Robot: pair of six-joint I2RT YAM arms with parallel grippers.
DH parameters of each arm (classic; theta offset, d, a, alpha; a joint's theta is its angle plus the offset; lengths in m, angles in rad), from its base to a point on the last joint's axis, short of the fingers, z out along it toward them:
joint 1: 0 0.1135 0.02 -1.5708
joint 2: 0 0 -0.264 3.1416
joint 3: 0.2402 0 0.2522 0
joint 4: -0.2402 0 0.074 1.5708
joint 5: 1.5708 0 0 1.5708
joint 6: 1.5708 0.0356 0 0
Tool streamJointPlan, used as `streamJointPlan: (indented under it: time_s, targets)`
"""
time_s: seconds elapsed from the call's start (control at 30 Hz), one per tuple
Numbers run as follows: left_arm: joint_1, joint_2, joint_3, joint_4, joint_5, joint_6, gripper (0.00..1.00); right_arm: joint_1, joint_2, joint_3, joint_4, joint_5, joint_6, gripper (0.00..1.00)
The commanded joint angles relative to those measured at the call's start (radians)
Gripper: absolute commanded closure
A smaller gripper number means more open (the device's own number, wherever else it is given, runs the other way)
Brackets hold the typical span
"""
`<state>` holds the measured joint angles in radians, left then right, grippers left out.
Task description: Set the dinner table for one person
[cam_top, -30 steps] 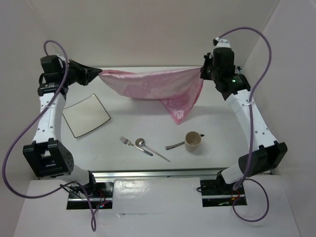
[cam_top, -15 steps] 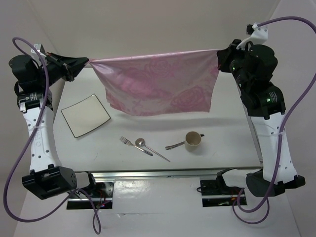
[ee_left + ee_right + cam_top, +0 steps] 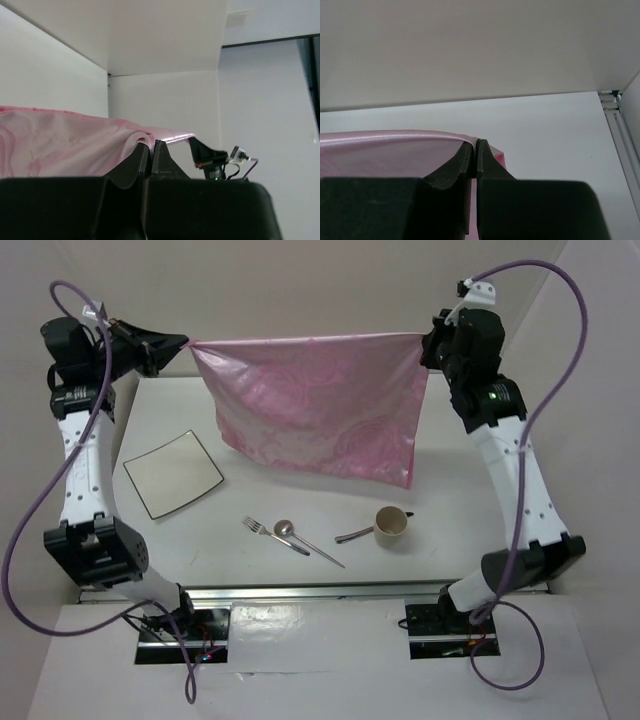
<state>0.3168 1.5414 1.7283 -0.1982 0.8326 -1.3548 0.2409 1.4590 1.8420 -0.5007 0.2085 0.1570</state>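
A shiny pink cloth [image 3: 315,400] hangs stretched in the air over the far half of the white dinner table [image 3: 450,490]. My left gripper [image 3: 186,342] is shut on its top left corner, and the cloth shows at the jaws in the left wrist view [image 3: 70,145]. My right gripper [image 3: 422,340] is shut on its top right corner, and the cloth shows there in the right wrist view [image 3: 385,150]. The cloth's top edge is taut between them. Its lower edge hangs above the table, lower on the right.
A white square plate [image 3: 172,473] lies at the left. A fork [image 3: 272,534] and a spoon [image 3: 305,541] lie side by side near the front. A tan cup [image 3: 391,525] stands at the front right with a knife beside it.
Both arms lifted the cloth from a sagging drape to a spread sheet. Since half a second ago both grippers have moved slightly inward and the cloth hangs lower on the right.
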Motion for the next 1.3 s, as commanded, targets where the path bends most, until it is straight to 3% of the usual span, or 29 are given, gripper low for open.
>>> streamJointPlan:
  time_s: [0.0,0.23,0.37,0.5,0.53,0.57,0.6,0.63,0.67,0.7,0.73,0.77,0.8,0.9,0.97,1.07,1.13,1.17,1.27]
  targets:
    - [-0.024,0.150,0.144,0.049,-0.046,0.091,1.00,-0.087,0.105,0.074,0.163,0.023,-0.039,1.00]
    - [-0.071,0.414,0.471,0.074,-0.027,0.131,1.00,-0.155,0.297,0.252,0.266,-0.050,0.006,1.00]
    - [-0.071,0.479,0.548,0.085,-0.006,0.152,1.00,-0.176,0.317,0.260,0.298,-0.072,0.006,1.00]
    - [-0.071,0.392,0.357,0.126,-0.006,0.209,1.00,-0.187,0.265,0.131,0.336,-0.101,0.026,1.00]
    - [-0.071,0.314,0.285,0.152,-0.006,0.230,1.00,-0.187,0.215,0.082,0.355,-0.101,0.041,1.00]
    - [-0.071,0.269,0.120,0.152,0.009,0.230,0.98,-0.187,0.181,-0.040,0.366,-0.101,0.041,1.00]
    - [-0.062,0.220,0.026,0.170,0.019,0.244,0.80,-0.187,0.144,-0.115,0.381,-0.116,0.055,1.00]
    - [-0.053,0.170,-0.068,0.171,0.019,0.270,0.26,-0.187,0.059,-0.192,0.419,-0.129,0.068,1.00]
    - [-0.053,0.060,-0.239,0.142,0.008,0.296,0.00,-0.187,0.014,-0.345,0.432,-0.141,0.079,0.96]
    - [-0.053,0.008,-0.309,0.105,-0.012,0.330,0.00,-0.187,-0.027,-0.419,0.447,-0.161,0.079,0.82]
    - [-0.030,-0.035,-0.362,0.058,-0.062,0.400,0.00,-0.187,-0.070,-0.484,0.456,-0.203,0.090,0.59]
    - [-0.018,-0.105,-0.440,0.010,-0.084,0.426,0.00,-0.187,-0.145,-0.592,0.456,-0.219,0.099,0.20]
    - [-0.003,-0.130,-0.473,-0.028,-0.084,0.440,0.00,-0.187,-0.176,-0.633,0.441,-0.219,0.108,0.11]
    - [0.034,-0.147,-0.466,-0.081,-0.115,0.493,0.00,-0.187,-0.255,-0.731,0.366,-0.219,0.130,0.01]
    - [0.003,-0.121,-0.420,-0.134,-0.134,0.535,0.04,-0.196,-0.264,-0.741,0.311,-0.195,0.130,0.00]
    - [-0.085,-0.037,-0.339,-0.217,-0.200,0.584,0.52,-0.196,-0.217,-0.684,0.234,-0.159,0.130,0.02]
    - [-0.133,0.023,-0.273,-0.292,-0.245,0.594,0.77,-0.196,-0.152,-0.621,0.151,-0.150,0.141,0.12]
    - [-0.156,0.055,-0.259,-0.311,-0.257,0.614,0.91,-0.206,-0.128,-0.601,0.125,-0.150,0.141,0.30]
    - [-0.243,0.173,-0.214,-0.405,-0.334,0.614,0.90,-0.215,-0.005,-0.531,0.001,-0.165,0.177,0.67]
